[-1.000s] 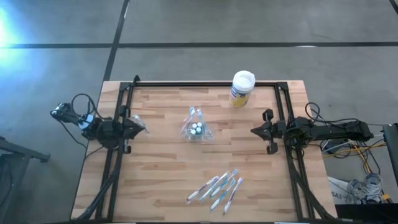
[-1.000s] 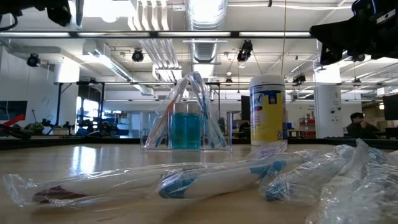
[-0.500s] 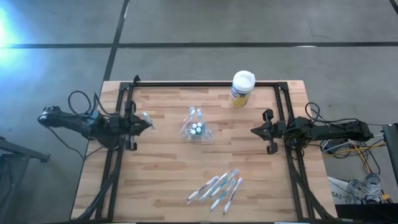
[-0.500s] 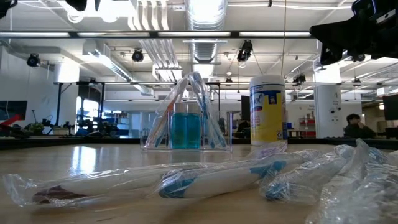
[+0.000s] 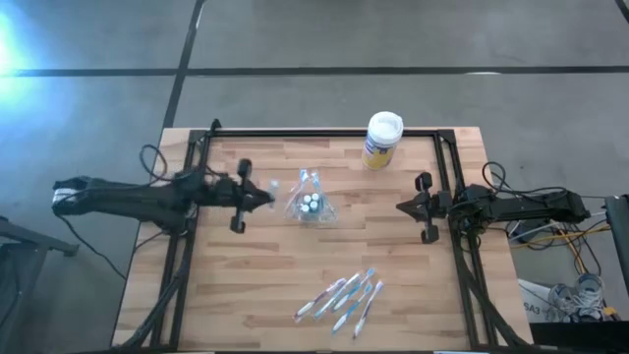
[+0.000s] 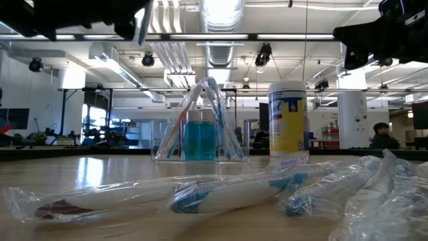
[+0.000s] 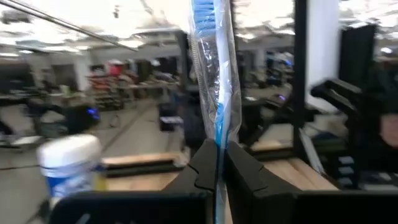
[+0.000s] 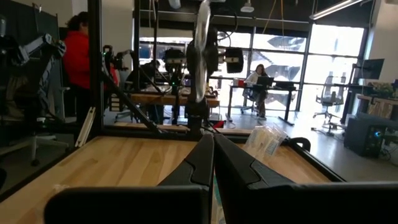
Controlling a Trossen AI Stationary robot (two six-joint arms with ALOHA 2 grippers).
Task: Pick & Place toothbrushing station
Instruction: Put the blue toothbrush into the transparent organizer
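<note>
The left tool reaches in over the wooden worktop, just beside the clear plastic holder, with its fingers clamped on a wrapped toothbrush that stands up from between them in the left wrist view. The holder sits near the middle of the worktop with white-capped teal tubes inside and what look like brushes leaning in it, though the clear plastic blurs them. More wrapped toothbrushes lie loose toward the near edge. A white-lidded canister stands at the far edge. The right tool waits at the right side, fingers pressed together, empty.
</note>
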